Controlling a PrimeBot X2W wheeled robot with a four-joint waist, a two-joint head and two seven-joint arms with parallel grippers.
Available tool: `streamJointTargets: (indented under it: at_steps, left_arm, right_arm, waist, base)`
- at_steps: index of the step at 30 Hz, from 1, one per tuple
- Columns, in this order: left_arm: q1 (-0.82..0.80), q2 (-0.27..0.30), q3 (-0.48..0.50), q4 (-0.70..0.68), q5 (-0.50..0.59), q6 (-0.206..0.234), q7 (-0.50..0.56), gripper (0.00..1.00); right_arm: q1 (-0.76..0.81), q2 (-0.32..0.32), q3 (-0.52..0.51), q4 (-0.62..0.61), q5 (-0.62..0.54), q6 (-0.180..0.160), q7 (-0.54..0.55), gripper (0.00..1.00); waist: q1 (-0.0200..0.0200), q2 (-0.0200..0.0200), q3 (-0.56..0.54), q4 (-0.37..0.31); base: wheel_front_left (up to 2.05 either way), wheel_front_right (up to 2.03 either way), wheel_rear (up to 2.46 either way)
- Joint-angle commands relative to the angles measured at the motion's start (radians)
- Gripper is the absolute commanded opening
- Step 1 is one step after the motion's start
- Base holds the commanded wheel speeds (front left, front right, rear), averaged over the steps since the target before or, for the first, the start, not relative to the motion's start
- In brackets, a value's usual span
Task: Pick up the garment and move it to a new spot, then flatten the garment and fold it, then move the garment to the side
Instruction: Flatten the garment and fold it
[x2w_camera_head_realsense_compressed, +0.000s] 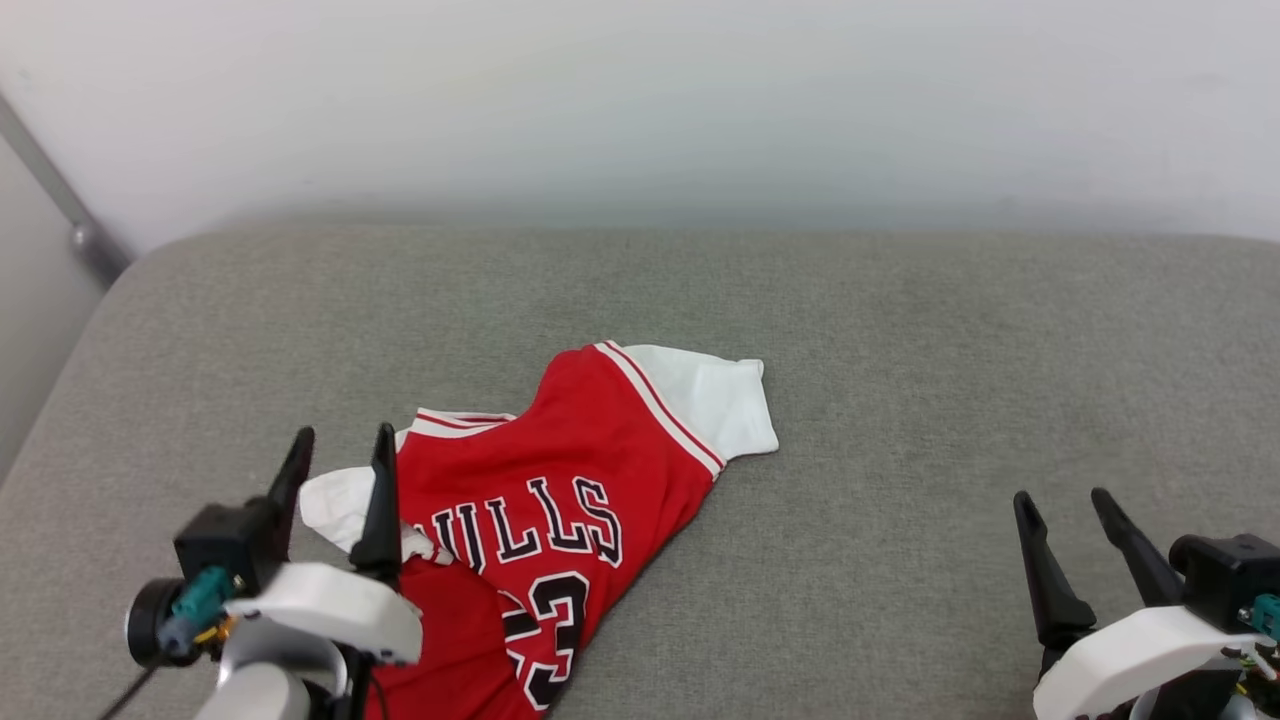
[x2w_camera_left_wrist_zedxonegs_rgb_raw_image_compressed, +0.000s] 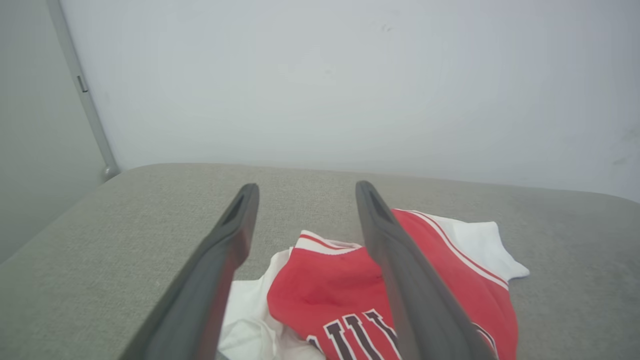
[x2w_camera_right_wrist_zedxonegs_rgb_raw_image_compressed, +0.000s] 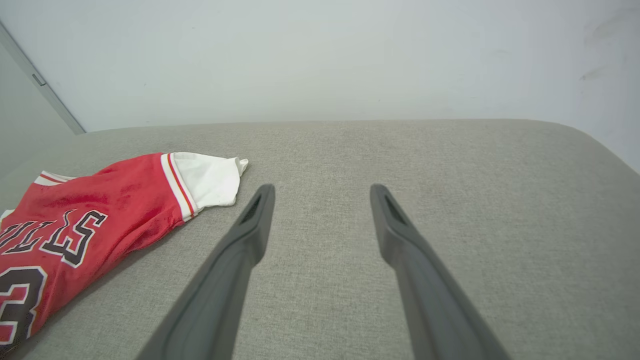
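Red Bulls jersey (x2w_camera_head_realsense_compressed: 560, 500) lies rumpled front-left on the grey cushion (x2w_camera_head_realsense_compressed: 900, 350), so flattening looks like the step in hand. Left gripper (x2w_camera_head_realsense_compressed: 344, 440) over its bunched white sleeve and right gripper (x2w_camera_head_realsense_compressed: 1061, 500) well apart both have jaws spread, empty; each probably needs a corner to tug.

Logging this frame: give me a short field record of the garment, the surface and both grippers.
surface: grey fabric cushion against a pale wall
garment: red Bulls jersey, lettering up, rumpled, neither flat nor folded; one white sleeve spread out, the other bunched
left gripper: open, holding nothing, over the jersey's bunched side
right gripper: open, empty, over bare cushion, apart from the jersey
task stage: flattening and folding not yet done
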Motion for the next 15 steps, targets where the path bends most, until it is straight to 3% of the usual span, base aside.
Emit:
streamJointTargets:
  at_steps: [1,8,15]
  left_arm:
    - [0.041,-0.007,0.005,-0.032,0.035,0.009,-0.004,1.00]
    - [0.095,-0.028,0.012,-0.113,0.101,0.009,-0.004,1.00]
    - [0.062,-0.066,0.021,-0.151,0.143,-0.016,-0.004,1.00]
  right_arm:
    - [0.011,0.001,-0.002,0.011,0.022,0.000,0.010,1.00]
    - [-0.035,0.001,-0.017,0.098,0.080,0.000,0.089,1.00]
    - [-0.259,-0.026,0.015,0.306,0.135,0.000,0.238,1.00]
  waist:
    - [0.0001,-0.0001,-0.014,0.012]
    - [0.0001,-0.0001,0.004,0.045]
    - [0.0001,-0.0001,0.085,0.104]
  base:
    - [0.00,0.00,0.00]
    - [0.00,0.00,0.00]
    - [0.00,0.00,0.00]
